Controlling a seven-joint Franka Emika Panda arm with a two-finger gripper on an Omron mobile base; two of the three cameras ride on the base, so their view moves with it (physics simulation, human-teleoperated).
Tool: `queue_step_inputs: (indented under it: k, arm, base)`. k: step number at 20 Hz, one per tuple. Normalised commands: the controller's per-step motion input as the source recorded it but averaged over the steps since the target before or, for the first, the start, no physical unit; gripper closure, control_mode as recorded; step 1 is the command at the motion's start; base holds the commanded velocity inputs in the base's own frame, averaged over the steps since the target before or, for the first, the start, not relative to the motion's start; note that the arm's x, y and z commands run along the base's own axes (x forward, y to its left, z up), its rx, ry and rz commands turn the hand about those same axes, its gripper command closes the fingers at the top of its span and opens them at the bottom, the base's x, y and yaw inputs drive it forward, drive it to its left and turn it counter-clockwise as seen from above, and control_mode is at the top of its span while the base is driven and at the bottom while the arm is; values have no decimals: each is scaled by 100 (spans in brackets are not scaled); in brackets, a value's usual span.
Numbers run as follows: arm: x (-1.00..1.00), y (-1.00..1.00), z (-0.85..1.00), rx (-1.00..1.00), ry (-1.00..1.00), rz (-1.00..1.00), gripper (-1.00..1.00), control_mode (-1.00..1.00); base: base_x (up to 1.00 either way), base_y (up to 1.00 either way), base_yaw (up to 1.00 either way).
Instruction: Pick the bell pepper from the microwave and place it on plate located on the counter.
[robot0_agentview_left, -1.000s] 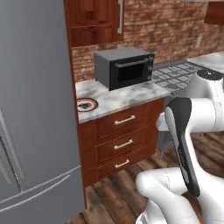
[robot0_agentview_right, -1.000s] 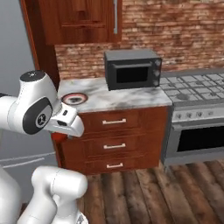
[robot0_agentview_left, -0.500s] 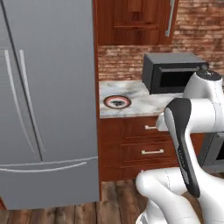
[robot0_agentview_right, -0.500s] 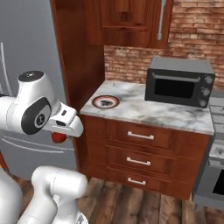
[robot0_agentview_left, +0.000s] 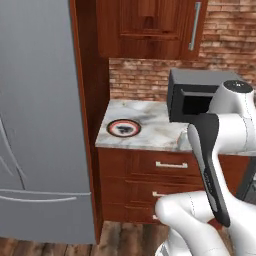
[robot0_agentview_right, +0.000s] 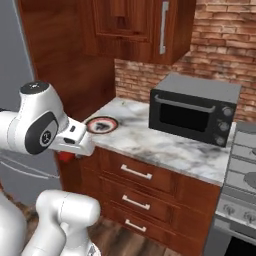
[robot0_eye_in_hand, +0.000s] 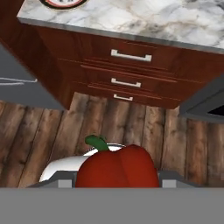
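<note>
One bell pepper (robot0_eye_in_hand: 117, 168) was clenched in the hand (robot0_agentview_right: 66, 156), held low over wooden floor (robot0_eye_in_hand: 131, 127); the plate (robot0_agentview_right: 101, 124) sat on the counter (robot0_agentview_right: 160, 146) ahead, above it.

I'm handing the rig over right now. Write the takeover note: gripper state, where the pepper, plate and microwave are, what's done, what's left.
Gripper: shut on the bell pepper, held low in front of the cabinets, above the wooden floor.
Plate: bare, on the counter at its left end, near the fridge.
Microwave: on the same counter to the plate's right, door closed.
Done: the pepper is out of the microwave and in the grip.
Left: raise the arm over the counter edge, carry the pepper above the plate, set it down and release.
</note>
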Motion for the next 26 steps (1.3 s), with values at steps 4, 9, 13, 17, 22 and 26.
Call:
queue_step_inputs:
  k: [4, 9, 13, 17, 22, 26]
  arm:
    - [0, 0, 0, 0, 0, 0, 100, 100]
    - [0, 0, 0, 0, 0, 0, 100, 100]
    - [0, 0, 0, 0, 0, 0, 100, 100]
    - [0, 0, 0, 0, 0, 0, 100, 100]
    - [0, 0, 0, 0, 0, 0, 100, 100]
    - [0, 0, 0, 0, 0, 0, 100, 100]
  base:
    - [89, -46, 8]
    - [67, 10, 0]
    - [36, 32, 0]
    - [13, 66, 4]
    - [38, 36, 4]
    - [27, -4, 2]
